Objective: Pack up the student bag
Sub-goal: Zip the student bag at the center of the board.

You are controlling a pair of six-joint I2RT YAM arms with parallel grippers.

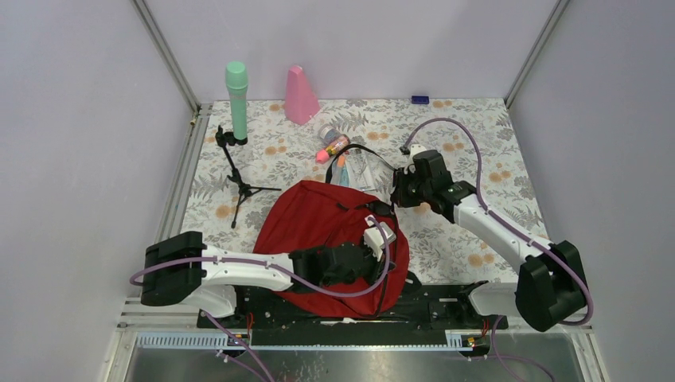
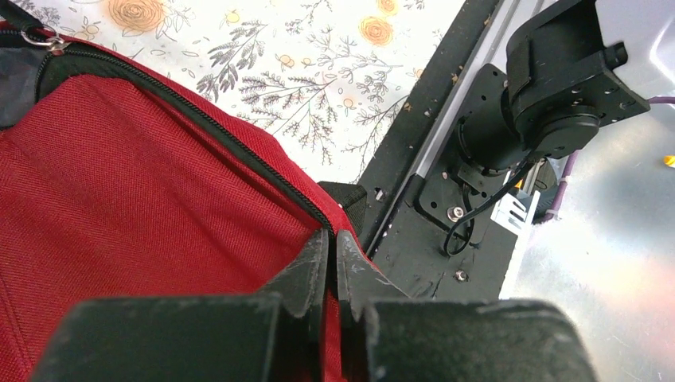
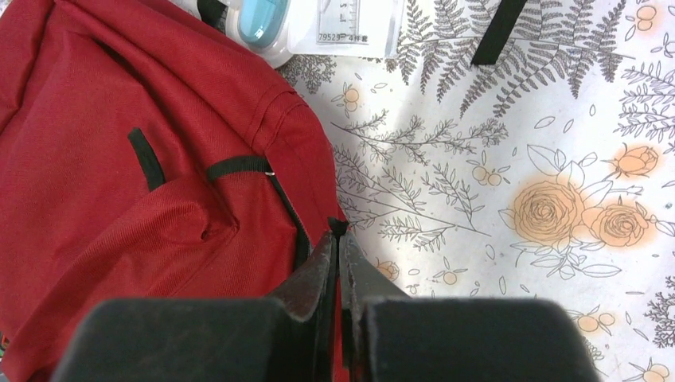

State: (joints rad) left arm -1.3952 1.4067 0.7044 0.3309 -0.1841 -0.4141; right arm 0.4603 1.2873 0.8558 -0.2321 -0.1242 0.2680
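The student bag (image 1: pixel 318 227), a large red fabric backpack with black zipper lines, lies in the middle of the table near the arm bases. My left gripper (image 1: pixel 384 259) is shut at the bag's near right edge. In the left wrist view the left gripper (image 2: pixel 333 240) pinches red fabric beside the black zipper (image 2: pixel 199 119). My right gripper (image 1: pixel 396 199) is shut at the bag's far right edge. In the right wrist view the right gripper (image 3: pixel 338 233) clamps the bag's (image 3: pixel 119 199) rim, with a small black tab showing at the tips.
Behind the bag lie a clear pouch (image 1: pixel 356 171) and a pink-capped bottle (image 1: pixel 333 146). A small black tripod (image 1: pixel 237 179) stands at the left, a green cylinder (image 1: pixel 236 99) and a pink cone (image 1: pixel 301 95) at the back. A black strap (image 3: pixel 497 32) crosses the floral tabletop.
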